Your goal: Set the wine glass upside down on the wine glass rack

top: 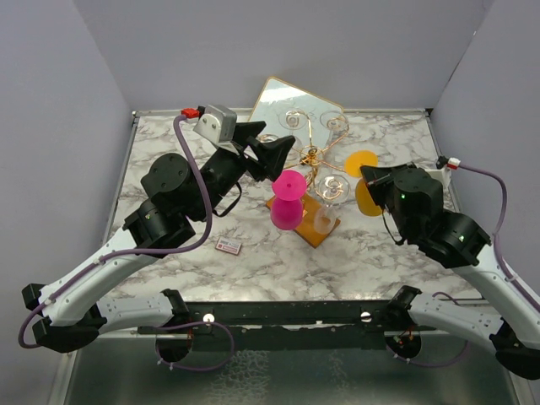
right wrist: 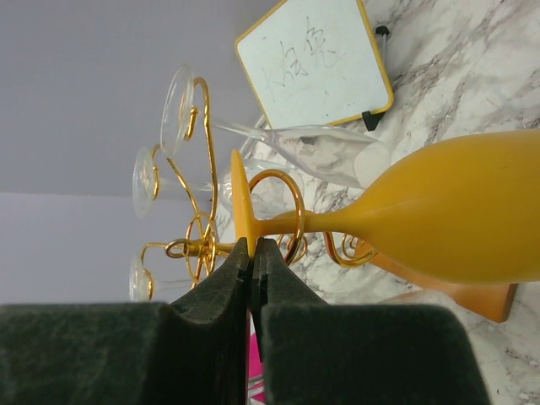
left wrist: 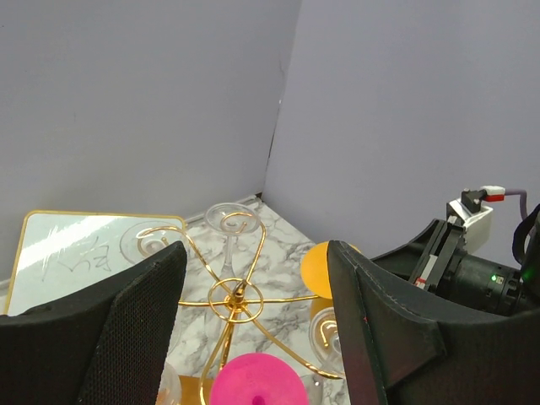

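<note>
Right fingers [right wrist: 251, 245] are fully closed, pinching the edge of the orange wine glass [right wrist: 456, 219] foot. The glass is already inverted: the top view shows foot up, bowl down, on the right side of the wine glass rack [top: 314, 156]. The foot grip makes sense, since it leaves the stem bare to slide into a wire curl and keeps the fingers above the wire.

In the right wrist view the stem crosses 1 gold curl. It looks to sit inside the slot. I can't tell whether it is seated, so that needs checking before release.

Left fingers [left wrist: 257, 253] are wide open and hold nothing. They straddle the air above the pink glass [top: 287, 202], which hangs foot-up on the rack's near-left side. It looks like a standby pose, close enough to steady the rack if needed.

At least 3 clear glasses [left wrist: 232, 221] already hang on other arms, so clearance is tight.

Risks:
- The orange bowl could clip the clear glass next to it.
- Side load could drag the wooden base [top: 308, 229] across the desk [top: 270, 270].

Next move is to make sure the glass is seated, then open the right fingers and leave it hanging on the rack.
</note>
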